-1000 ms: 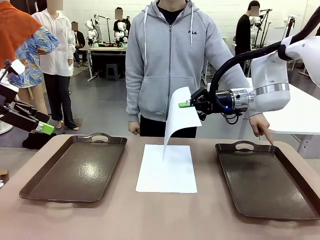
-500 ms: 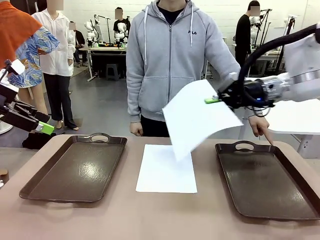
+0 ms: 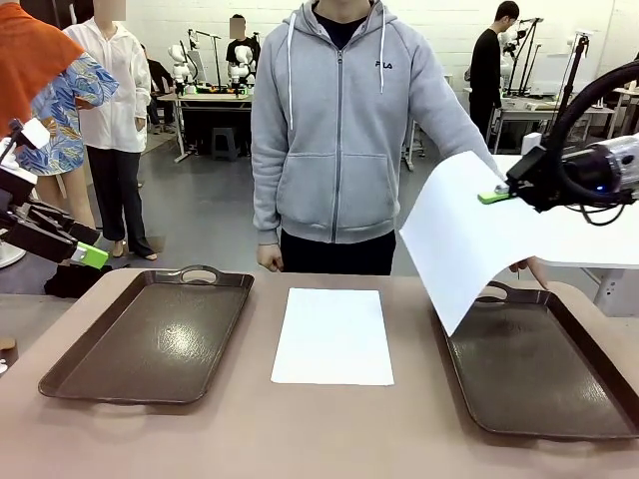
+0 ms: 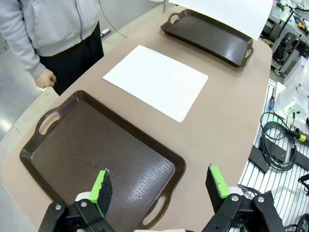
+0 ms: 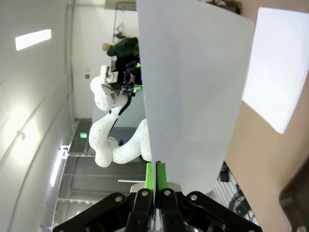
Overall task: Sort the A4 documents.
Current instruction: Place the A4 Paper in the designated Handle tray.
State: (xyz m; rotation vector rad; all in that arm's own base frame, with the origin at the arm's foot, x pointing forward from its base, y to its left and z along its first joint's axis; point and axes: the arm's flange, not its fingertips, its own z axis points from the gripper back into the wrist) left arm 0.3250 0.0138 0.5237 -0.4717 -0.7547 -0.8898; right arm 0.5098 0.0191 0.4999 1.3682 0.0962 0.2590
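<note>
The right end effector (image 3: 497,196) is pinched tight on an A4 document (image 3: 464,244), hanging down-left of it over the right tray (image 3: 559,399). A second sheet (image 3: 334,336) lies mid-surface (left end effector (image 4: 159,186) spread wide, empty, by the left tray (image 3: 150,344)).

The person (image 3: 339,130) wears a grey zip hoodie with white drawstrings, a small dark chest logo and long sleeves, over a dark top and dark trousers. The right gripper (image 3: 496,196) is black with a bright green pad. Behind it there's a silvery wrist (image 3: 624,160) with a small blue light (image 3: 599,187) and a thick black cable (image 3: 584,95). The left gripper (image 4: 159,186) has black linkages with silver pins (image 4: 54,206) and green pads (image 4: 100,187) backed in black.
</note>
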